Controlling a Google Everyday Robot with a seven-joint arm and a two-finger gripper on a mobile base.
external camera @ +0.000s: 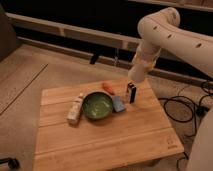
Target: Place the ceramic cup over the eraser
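The tool [134,78] hangs at the end of the white arm [165,35], above the far right part of the wooden table [100,145]. It is closed around the ceramic cup [137,71], which shows as a cream-white piece at the arm's tip, lifted off the table. The eraser [131,93] stands upright on the table just below the tool, apart from the cup. A flat blue pad [119,103] lies below the tool and slightly to its left in the view, touching the green bowl [97,105], which sits further left. An orange piece [108,87] lies to the left of the tool, behind the bowl. The white bottle [75,108] lies farthest left from the tool, just beside the bowl.
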